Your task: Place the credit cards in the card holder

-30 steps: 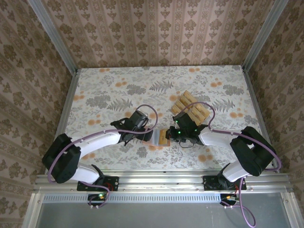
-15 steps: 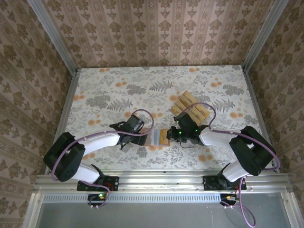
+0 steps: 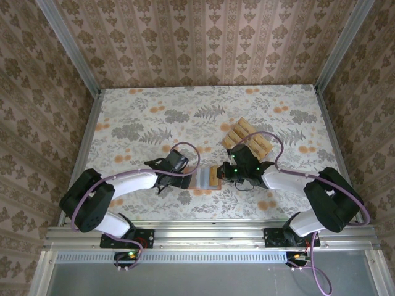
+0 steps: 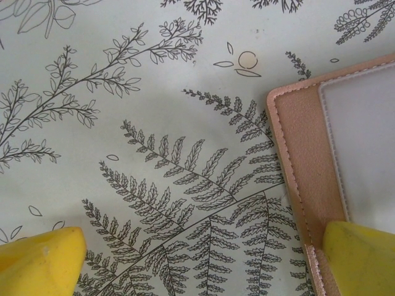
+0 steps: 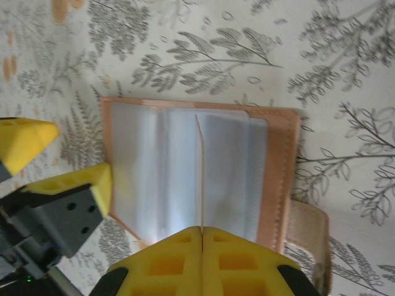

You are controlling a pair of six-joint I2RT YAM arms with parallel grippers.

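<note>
My right pincer (image 5: 202,237) has its two yellow jaws pressed fully together on a credit card (image 5: 199,172). I see the card edge-on, as a thin pale line that stands upright over the middle of the open card holder (image 5: 179,166). The lower edge of the card seems to be at the greyish pockets, but I cannot tell if it has entered a slot.

The left pincer (image 4: 197,262) is wide open and holds nothing. One of its fingertips (image 4: 361,253) lies on the corner of the card holder (image 4: 302,172), and I judge it is pinning the holder down. The other fingertip is over the bare cloth, well apart from the holder.

From above, the card holder (image 3: 205,180) lies open between the two pincers, in the near middle of the table (image 3: 136,117). The pile of cards (image 3: 247,137) lies farther and to the right, just beyond the right arm, with several cards in it.

I see no tan card inside the clear pockets, so I judge the task is near its beginning. This card is to be pushed in, and then the whole pile is left to do.
</note>
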